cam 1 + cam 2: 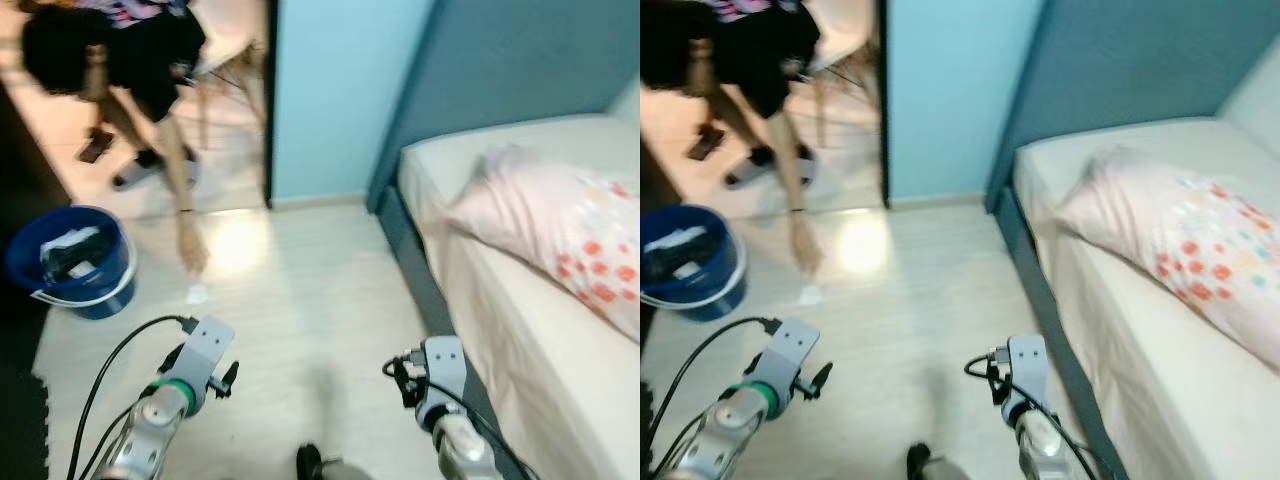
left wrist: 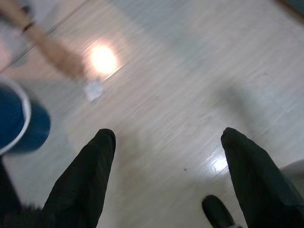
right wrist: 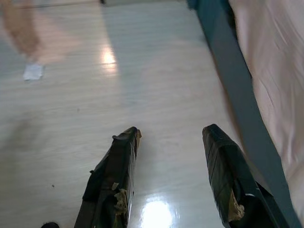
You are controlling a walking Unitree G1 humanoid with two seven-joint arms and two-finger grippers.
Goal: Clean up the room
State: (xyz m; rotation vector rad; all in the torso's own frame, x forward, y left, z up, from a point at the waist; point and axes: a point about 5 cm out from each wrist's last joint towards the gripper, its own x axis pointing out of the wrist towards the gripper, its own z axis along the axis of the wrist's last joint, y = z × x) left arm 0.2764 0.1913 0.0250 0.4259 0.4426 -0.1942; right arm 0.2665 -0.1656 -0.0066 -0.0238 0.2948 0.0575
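Observation:
A small white scrap of paper (image 1: pixel 197 294) lies on the pale wood floor, just below a person's hand (image 1: pixel 192 250) reaching down to it. The scrap also appears in the wrist views (image 2: pixel 93 89) (image 3: pixel 33 71). A blue bucket (image 1: pixel 72 262) holding rubbish stands at the left. My left gripper (image 2: pixel 166 156) is open over bare floor, well short of the scrap. My right gripper (image 3: pixel 171 156) is open too, above the floor beside the bed frame (image 3: pixel 228 66). Both arms show low in the head views, left (image 1: pixel 195 365) and right (image 1: pixel 440 375).
A person (image 1: pixel 120 60) bends over near the doorway at the upper left. A bed (image 1: pixel 520 270) with a flowered pillow (image 1: pixel 570 235) fills the right side, against a blue headboard (image 1: pixel 500 70). A light blue wall (image 1: pixel 340 90) stands behind. A dark mat (image 1: pixel 20 420) edges the lower left.

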